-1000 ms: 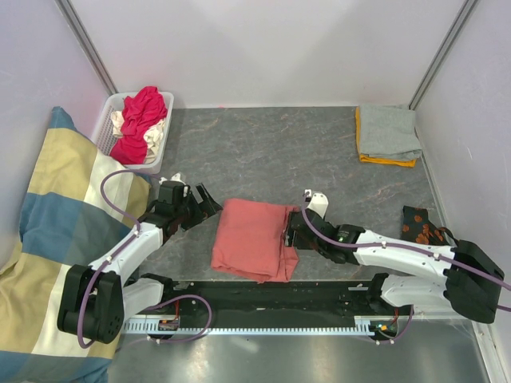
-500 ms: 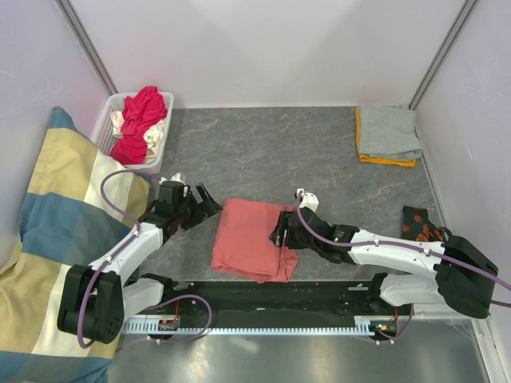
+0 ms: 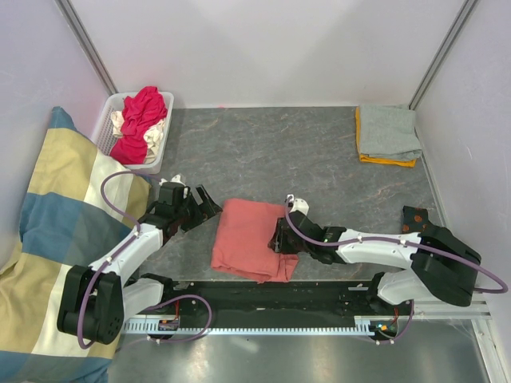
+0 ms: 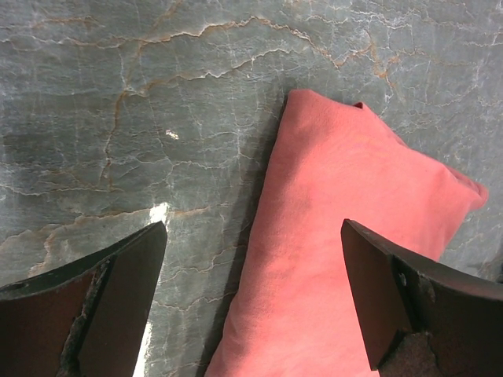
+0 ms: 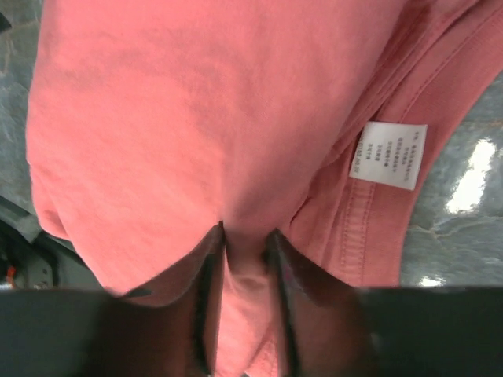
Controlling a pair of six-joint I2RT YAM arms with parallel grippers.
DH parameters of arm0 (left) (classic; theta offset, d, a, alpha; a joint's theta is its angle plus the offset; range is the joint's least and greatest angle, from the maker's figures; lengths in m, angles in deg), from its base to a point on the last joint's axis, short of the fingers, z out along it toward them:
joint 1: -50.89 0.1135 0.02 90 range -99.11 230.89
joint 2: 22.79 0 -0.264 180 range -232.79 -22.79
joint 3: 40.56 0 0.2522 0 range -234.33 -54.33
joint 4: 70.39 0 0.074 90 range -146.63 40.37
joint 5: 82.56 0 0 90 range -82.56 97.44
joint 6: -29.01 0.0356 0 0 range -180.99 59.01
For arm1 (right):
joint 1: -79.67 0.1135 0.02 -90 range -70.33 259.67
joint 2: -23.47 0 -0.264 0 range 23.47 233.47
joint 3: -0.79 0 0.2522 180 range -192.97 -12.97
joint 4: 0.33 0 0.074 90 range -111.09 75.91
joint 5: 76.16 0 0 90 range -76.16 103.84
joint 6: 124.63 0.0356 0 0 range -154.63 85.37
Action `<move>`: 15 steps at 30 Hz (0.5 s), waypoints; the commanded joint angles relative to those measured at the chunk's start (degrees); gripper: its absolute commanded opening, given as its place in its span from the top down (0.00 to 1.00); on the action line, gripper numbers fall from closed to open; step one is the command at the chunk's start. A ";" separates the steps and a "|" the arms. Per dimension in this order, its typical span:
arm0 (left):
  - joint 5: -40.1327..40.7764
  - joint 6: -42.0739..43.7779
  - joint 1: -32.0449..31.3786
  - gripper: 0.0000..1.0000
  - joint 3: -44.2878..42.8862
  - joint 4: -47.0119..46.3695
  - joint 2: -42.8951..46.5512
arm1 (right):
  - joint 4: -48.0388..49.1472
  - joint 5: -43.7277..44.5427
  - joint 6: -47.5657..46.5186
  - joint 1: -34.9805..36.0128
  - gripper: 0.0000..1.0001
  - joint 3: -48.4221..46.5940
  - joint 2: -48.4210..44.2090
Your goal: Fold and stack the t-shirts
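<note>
A folded salmon-pink t-shirt (image 3: 249,239) lies on the grey table in front of the arms. My right gripper (image 3: 279,238) presses down on its right half, and in the right wrist view the jaws (image 5: 246,232) pinch a ridge of the pink fabric (image 5: 181,118) beside the white neck label (image 5: 387,155). My left gripper (image 3: 209,203) hovers wide open at the shirt's upper left corner; in its wrist view the left gripper (image 4: 253,228) straddles the shirt's folded edge (image 4: 330,236) without touching it. A grey t-shirt (image 3: 387,132) lies folded on an orange one (image 3: 385,161) at the back right.
A white lattice basket (image 3: 105,132) at the back left holds a magenta-red t-shirt (image 3: 142,112) and a cream one (image 3: 118,121). A big striped cushion (image 3: 56,231) fills the left side. A dark patterned cloth (image 3: 421,223) lies by the right wall.
The right gripper slid left further onto the salmon-pink t-shirt and its jaws narrowed onto a fold of fabric. The left arm stayed still.
</note>
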 commanded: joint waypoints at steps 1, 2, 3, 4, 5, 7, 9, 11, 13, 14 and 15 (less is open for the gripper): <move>-0.43 1.60 -0.10 0.00 0.41 -1.14 1.04 | 4.13 -0.38 -0.29 0.37 0.88 -0.19 2.00; -0.43 1.60 -0.10 0.00 0.41 -1.14 0.95 | 3.61 -0.03 -0.82 0.37 0.95 -1.15 2.18; -0.43 1.60 -0.19 0.00 0.50 -1.23 0.95 | 2.56 0.67 -1.95 0.37 1.00 -2.03 1.92; -0.43 1.51 -0.10 0.00 0.50 -1.14 1.04 | 1.68 1.64 -2.92 0.37 1.00 -3.08 1.48; -0.43 1.60 -0.10 0.00 0.50 -1.14 1.04 | -1.37 2.52 -3.63 0.37 1.00 -5.09 0.95; -0.43 1.51 -0.19 0.00 0.68 -1.14 1.12 | -4.46 5.68 -5.65 0.37 1.00 -7.30 -1.33; -0.52 1.60 -0.10 0.00 0.68 -1.14 1.12 | -9.30 7.44 -6.79 0.37 1.00 -10.81 -3.78; -0.52 1.60 -0.19 0.00 0.76 -1.14 1.12 | -13.52 9.20 -7.85 0.28 1.00 -13.71 -5.46; -0.52 1.51 -0.10 0.00 0.77 -1.23 1.12 | -16.85 10.34 -7.68 0.37 1.00 -15.30 -7.92; -0.43 1.51 -0.10 0.00 0.77 -1.23 1.04 | -17.74 10.61 -7.51 0.37 1.00 -15.57 -8.71; -0.43 1.42 -0.10 0.00 0.77 -1.32 1.12 | -18.53 10.70 -7.16 0.37 1.00 -15.74 -10.37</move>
